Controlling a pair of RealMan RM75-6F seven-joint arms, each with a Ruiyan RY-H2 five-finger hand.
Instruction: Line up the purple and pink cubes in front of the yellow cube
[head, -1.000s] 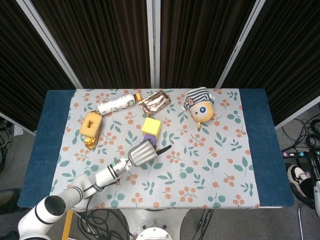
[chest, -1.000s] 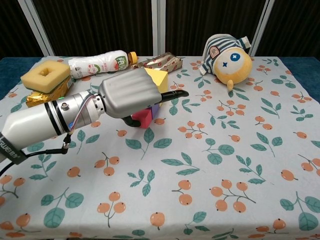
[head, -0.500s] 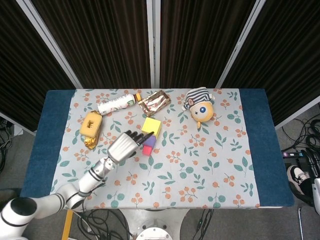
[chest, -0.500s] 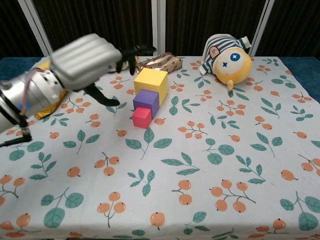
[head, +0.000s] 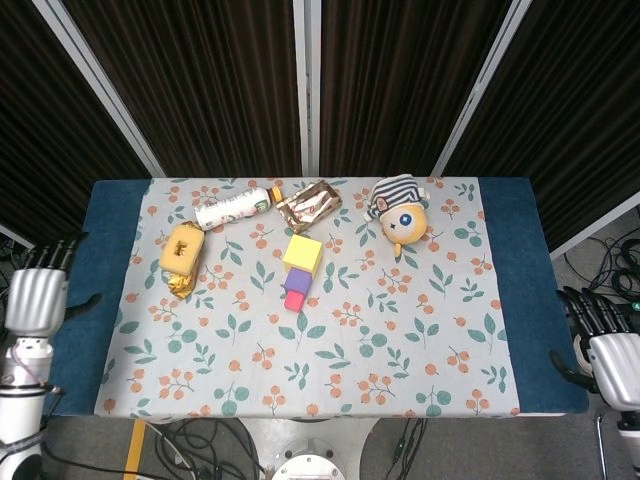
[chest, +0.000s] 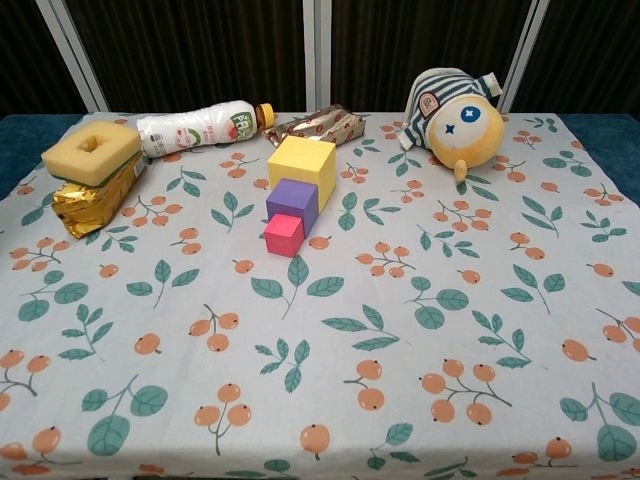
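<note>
Withdrawn since half a second ago: my left hand (head: 37, 297), then hovering by the cubes, is now hanging off the table's left edge, holding nothing, fingers apart. My right hand (head: 607, 337) is idling off the right edge, likewise holding nothing with fingers spread, though only partly showing.

Item, yellow cube (chest: 301, 168): sitting mid-table, toward the far side.
Item, purple cube (chest: 292, 203): touching the yellow cube's near face.
Item, pink cube (chest: 284, 235): touching the purple cube's near face. All three are forming one slightly slanted row running toward me; I am judging the line-up done, which would explain both hands being parked clear.

Surroundings: bottle (chest: 198, 129), foil-wrapped snack (chest: 319, 124) and plush toy (chest: 455, 118) are lying along the far edge; sponge block (chest: 92, 152) is resting on a gold packet (chest: 88, 191) at left. Open cloth is lying near me and at right of the row.
</note>
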